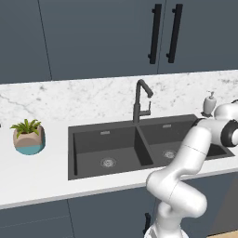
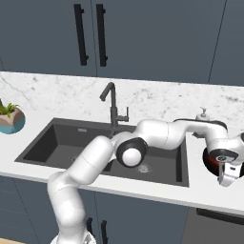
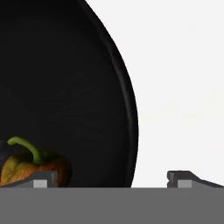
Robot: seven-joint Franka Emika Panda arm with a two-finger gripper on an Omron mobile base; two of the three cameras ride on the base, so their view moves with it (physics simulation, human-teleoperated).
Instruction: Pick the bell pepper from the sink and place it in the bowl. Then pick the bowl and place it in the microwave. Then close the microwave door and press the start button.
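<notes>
Pepper (image 3: pixel 35 164) is already lying inside the black bowl (image 3: pixel 65 78), which is sitting on the white worktop (image 3: pixel 183 87) to the right of the sink (image 1: pixel 111 148), so the step in hand looks to be picking up the bowl for the microwave. The pincer (image 3: pixel 109 181) is hovering just over the bowl with its jaws spread wide and holding nothing; in the hand view one fingertip is standing over the bowl's inside next to the pepper and the other is standing outside over the worktop, so the rim is running between them. That is a sound line-up for a rim grasp. Doing it well probably means lowering straight until the fingers are straddling the wall, keeping the inner finger clear of the pepper, then closing firmly. Lifting level matters too, since a tilt could let the pepper roll out. In the right base view the pincer (image 2: pixel 228 175) is hanging at the bowl's near edge.
</notes>
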